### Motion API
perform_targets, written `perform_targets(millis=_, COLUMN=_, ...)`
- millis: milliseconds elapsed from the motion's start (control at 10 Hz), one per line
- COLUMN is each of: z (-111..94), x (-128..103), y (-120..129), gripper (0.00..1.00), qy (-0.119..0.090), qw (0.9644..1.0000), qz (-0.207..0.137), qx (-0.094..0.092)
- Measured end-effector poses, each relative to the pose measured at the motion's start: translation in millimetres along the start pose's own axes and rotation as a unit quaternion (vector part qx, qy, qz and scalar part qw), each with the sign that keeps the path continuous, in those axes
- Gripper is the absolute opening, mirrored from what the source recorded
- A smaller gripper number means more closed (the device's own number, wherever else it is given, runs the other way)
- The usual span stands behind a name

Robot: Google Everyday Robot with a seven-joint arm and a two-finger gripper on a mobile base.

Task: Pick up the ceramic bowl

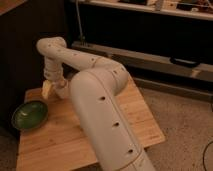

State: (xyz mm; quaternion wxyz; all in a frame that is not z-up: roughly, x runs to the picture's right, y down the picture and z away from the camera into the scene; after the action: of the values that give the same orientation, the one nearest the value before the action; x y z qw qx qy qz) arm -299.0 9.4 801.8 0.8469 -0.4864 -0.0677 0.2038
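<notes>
The ceramic bowl (30,114) is shallow, round and glossy dark green. It sits at the left edge of the wooden table (60,137). My white arm (100,110) reaches across the table from the lower right and bends back to the left. The gripper (47,89) hangs from the wrist above the table's back left corner, a little behind and to the right of the bowl and apart from it. Nothing shows in the gripper.
The arm covers the middle of the table and whatever stands behind it. A dark cabinet wall (20,45) stands behind the table's left side. Dark shelving with a metal rail (150,55) runs along the back. Speckled floor (185,125) lies to the right.
</notes>
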Motion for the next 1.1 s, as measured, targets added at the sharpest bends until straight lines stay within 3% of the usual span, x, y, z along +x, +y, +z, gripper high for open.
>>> perform_targets(millis=500, z=23.7, x=-14.9, y=28.8, gripper=0.80, qy=-0.007, qw=0.9994, qz=-0.032, qx=-0.011)
perform_targets(millis=800, z=40.0, x=-23.6, y=26.0, gripper=0.80, qy=-0.009, qw=0.9993, qz=-0.023, qx=-0.029)
perform_targets(millis=1100, z=53.3, x=-45.2, y=38.4, gripper=0.80, qy=-0.008, qw=0.9994, qz=-0.008, qx=-0.033)
